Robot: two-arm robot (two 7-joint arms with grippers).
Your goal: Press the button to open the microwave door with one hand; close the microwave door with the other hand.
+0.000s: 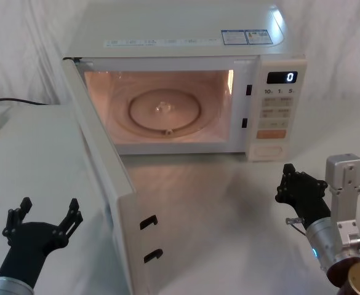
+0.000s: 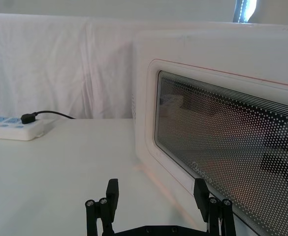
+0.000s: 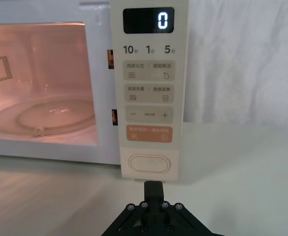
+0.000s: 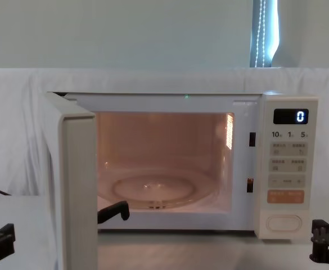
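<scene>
Just right of the left pincer [image 1: 44, 216] stands the open microwave door [image 1: 100, 169].

white draped backdrop [image 4: 153, 81], white table [image 1: 38, 160]

The microwave door [image 4: 77, 188] stands swung wide open.
</scene>
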